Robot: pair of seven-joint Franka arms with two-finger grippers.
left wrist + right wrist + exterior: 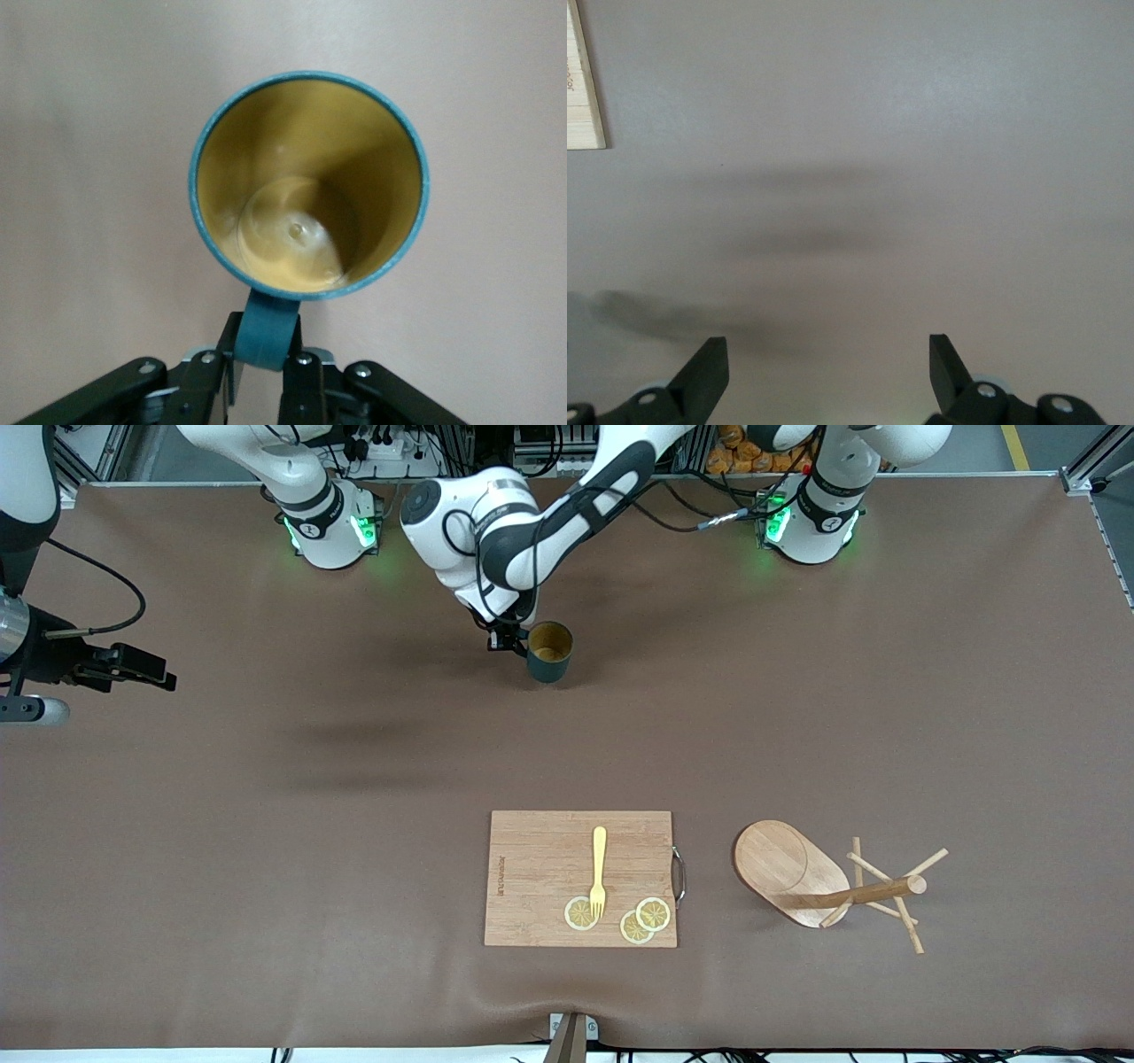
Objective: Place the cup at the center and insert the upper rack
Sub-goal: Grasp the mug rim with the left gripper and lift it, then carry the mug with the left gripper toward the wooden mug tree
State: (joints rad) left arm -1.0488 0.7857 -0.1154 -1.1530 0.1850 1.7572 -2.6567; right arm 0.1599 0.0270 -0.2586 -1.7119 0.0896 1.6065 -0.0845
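The left gripper (262, 367) was clenched on the handle of the cup (549, 652), which was held upright above the table (266, 850) far from the front camera, between the two arm bases. The right gripper (829, 372) waited with its fingers spread wide and nothing between them, over bare table toward the right arm's end. There was one cup, one rack (828, 886), one board (580, 878), one fork (599, 871) and three lemon slices (653, 913). The rack stood upright near the front camera, beside the board, toward the left arm's end. Only the left wrist view showed the pinched handle and the cup's yellow inside; the right wrist view showed the right fingers' gap.
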